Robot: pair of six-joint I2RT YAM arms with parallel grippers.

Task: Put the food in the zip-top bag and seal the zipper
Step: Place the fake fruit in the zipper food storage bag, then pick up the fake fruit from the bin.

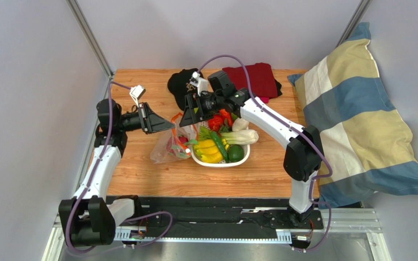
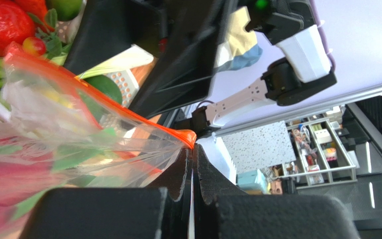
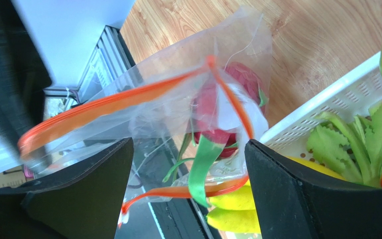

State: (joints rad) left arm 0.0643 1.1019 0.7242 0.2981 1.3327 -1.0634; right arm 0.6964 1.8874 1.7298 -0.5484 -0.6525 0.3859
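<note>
Wooden table (image 1: 260, 174): left fingers (image 2: 175, 179) clamp zip-top bag's (image 1: 167, 149) zipper (image 2: 178, 134); right fingers (image 3: 287, 184) apart above it, basket (image 1: 219, 163) beside.

The zip-top bag (image 3: 168, 107) is showing crinkly, glossy clear plastic beside the white basket (image 3: 327, 94) of smooth slotted plastic. The desk (image 1: 156, 179) under the basket is showing matt, grained wood.

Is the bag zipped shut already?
No, in the right wrist view the zipper gapes wide open, with the pink dragon fruit inside the zip-top bag.
</note>
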